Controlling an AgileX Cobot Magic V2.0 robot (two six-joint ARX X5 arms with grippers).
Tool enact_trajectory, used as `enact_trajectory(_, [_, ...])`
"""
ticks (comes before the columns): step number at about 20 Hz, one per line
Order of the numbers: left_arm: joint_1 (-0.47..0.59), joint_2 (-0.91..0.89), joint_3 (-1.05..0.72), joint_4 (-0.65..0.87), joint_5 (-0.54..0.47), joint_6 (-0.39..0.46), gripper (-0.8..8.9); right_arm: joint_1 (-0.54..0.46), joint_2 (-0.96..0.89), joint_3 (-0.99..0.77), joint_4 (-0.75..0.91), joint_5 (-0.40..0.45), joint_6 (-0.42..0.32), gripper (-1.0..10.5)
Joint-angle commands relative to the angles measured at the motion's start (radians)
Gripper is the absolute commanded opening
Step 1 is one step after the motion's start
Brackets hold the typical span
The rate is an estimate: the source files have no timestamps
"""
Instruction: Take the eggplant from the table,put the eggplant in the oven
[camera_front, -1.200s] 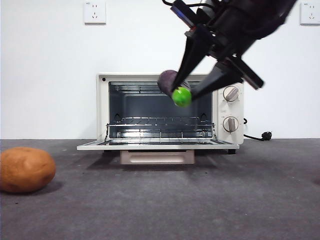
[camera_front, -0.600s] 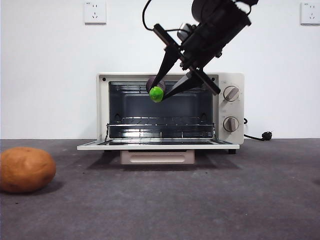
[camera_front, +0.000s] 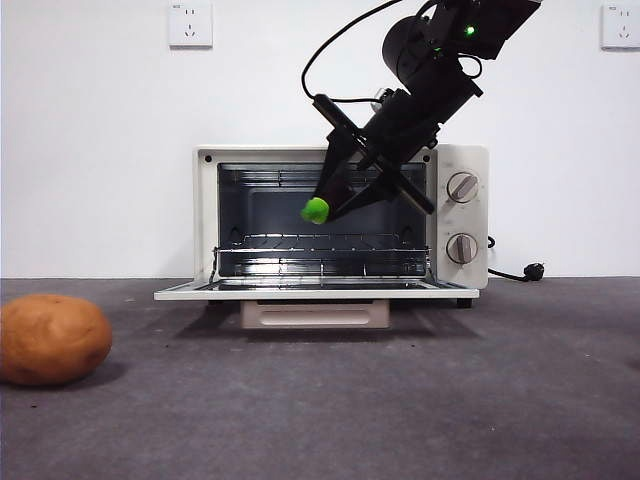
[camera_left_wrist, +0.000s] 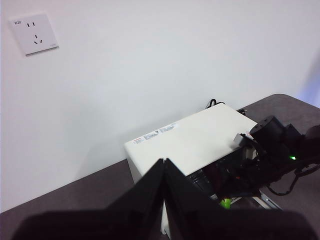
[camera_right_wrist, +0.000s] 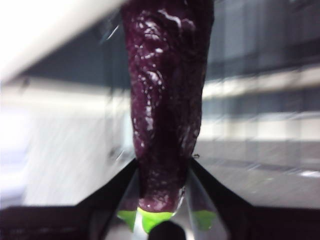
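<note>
The dark purple eggplant (camera_front: 331, 189) with its green stem cap (camera_front: 315, 210) hangs tilted in front of the oven's open mouth, above the wire rack (camera_front: 320, 245). My right gripper (camera_front: 345, 195) is shut on it and reaches down from the upper right. In the right wrist view the eggplant (camera_right_wrist: 167, 110) fills the space between the jaws and points into the blurred oven cavity. The cream oven (camera_front: 207, 215) stands at the back of the table (camera_front: 420, 400) with its door (camera_front: 315, 293) folded down flat. My left gripper (camera_left_wrist: 164, 162) is shut on nothing, high above the oven's top (camera_left_wrist: 190, 142).
A round orange-brown potato (camera_front: 52, 338) lies on the table at the front left. The oven's two knobs (camera_front: 461, 187) sit on its right panel. A black power plug (camera_front: 533, 270) lies behind the oven at the right. Wall sockets (camera_front: 190, 24) are on the white wall.
My right gripper has carried the eggplant away from the camera and leftward, so that the green cap now hangs inside the outline of the oven's opening. The potato has not moved.
</note>
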Motion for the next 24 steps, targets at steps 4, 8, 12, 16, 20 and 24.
enact_trajectory(4, [-0.004, -0.008, 0.000, 0.002, 0.003, 0.012, -0.06, 0.002, 0.014, 0.003, 0.006, 0.149, 0.050, -0.1])
enact_trajectory(8, [-0.005, -0.008, 0.000, 0.001, 0.003, 0.012, -0.06, 0.003, 0.014, 0.003, -0.003, 0.227, 0.053, 0.2])
enact_trajectory(12, [-0.005, -0.016, 0.000, 0.000, 0.003, 0.012, -0.06, 0.003, 0.015, 0.003, -0.007, 0.273, 0.057, 1.7])
enact_trajectory(16, [-0.005, -0.019, 0.000, -0.001, 0.003, 0.011, -0.06, 0.003, 0.014, 0.003, -0.006, 0.272, 0.056, 2.0])
enact_trajectory(20, [-0.010, -0.019, 0.000, -0.008, 0.003, 0.011, -0.06, 0.003, 0.014, 0.003, -0.008, 0.272, 0.056, 3.9])
enact_trajectory(24, [-0.033, -0.019, 0.000, -0.008, 0.001, 0.012, -0.06, 0.010, 0.014, 0.003, -0.005, 0.265, 0.054, 3.8])
